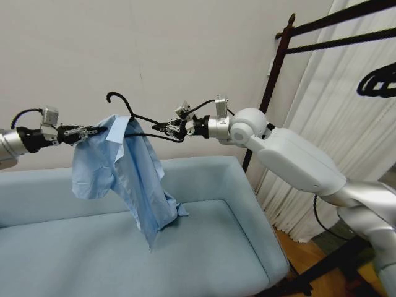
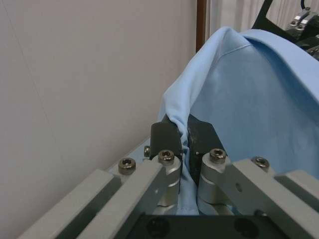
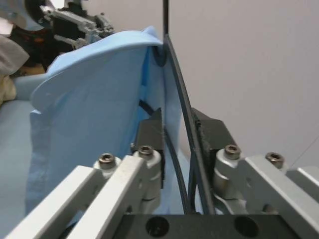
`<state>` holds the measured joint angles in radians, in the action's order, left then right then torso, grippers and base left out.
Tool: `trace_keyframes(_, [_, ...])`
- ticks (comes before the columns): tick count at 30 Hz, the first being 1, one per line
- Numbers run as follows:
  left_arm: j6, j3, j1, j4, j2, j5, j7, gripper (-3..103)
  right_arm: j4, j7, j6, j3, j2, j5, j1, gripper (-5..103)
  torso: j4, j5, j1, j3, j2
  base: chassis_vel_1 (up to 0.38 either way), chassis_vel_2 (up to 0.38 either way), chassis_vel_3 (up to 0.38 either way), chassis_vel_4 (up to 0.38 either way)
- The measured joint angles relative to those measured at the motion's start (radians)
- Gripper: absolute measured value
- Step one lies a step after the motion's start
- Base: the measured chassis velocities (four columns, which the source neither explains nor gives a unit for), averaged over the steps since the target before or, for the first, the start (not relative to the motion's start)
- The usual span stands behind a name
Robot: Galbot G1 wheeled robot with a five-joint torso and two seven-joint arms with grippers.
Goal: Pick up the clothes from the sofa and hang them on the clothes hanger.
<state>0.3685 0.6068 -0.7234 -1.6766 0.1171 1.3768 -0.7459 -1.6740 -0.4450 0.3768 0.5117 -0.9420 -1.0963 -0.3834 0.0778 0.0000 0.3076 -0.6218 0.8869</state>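
A light blue shirt hangs in the air above the sofa, draped over a black wire hanger whose hook points up. My left gripper is shut on the shirt's shoulder edge; in the left wrist view its pads pinch a fold of the blue fabric. My right gripper holds the hanger's other end from the right. The right wrist view shows the hanger wire running between the fingers, with the shirt beyond it.
A pale blue sofa lies under the shirt, against a white wall. A dark wooden clothes rack stands to the right with rails overhead and black hangers on it. White curtains hang behind the rack.
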Motion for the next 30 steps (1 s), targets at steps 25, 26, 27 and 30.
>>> trace_keyframes(25, [-0.082, -0.014, 0.059, 0.079, 0.029, -0.016, -0.137, 3, -0.044, 0.077, 0.041, -0.139, 0.166, -0.125, 0.145, 100, 0.0003, 0.0001, 0.0, 0.0, 0.0, 0.0, 0.0, 0.0, 0.0])
trace_keyframes(26, [-0.089, -0.014, 0.063, 0.084, 0.028, -0.012, -0.151, 3, -0.051, 0.081, 0.042, -0.131, 0.172, -0.137, 0.164, 100, 0.0002, 0.0001, 0.0, 0.0, 0.0, 0.0, 0.0, 0.0, 0.0])
trace_keyframes(27, [-0.089, -0.014, 0.063, 0.084, 0.028, -0.012, -0.151, 3, -0.051, 0.081, 0.042, -0.131, 0.172, -0.137, 0.164, 100, 0.0002, 0.0001, 0.0, 0.0, 0.0, 0.0, 0.0, 0.0, 0.0])
trace_keyframes(30, [-0.096, -0.014, 0.089, 0.092, 0.033, 0.025, -0.199, 3, -0.049, 0.113, 0.05, -0.113, 0.159, -0.194, 0.215, 100, 0.0002, 0.0002, 0.0, 0.0, 0.0, 0.0, 0.0, 0.0, 0.0])
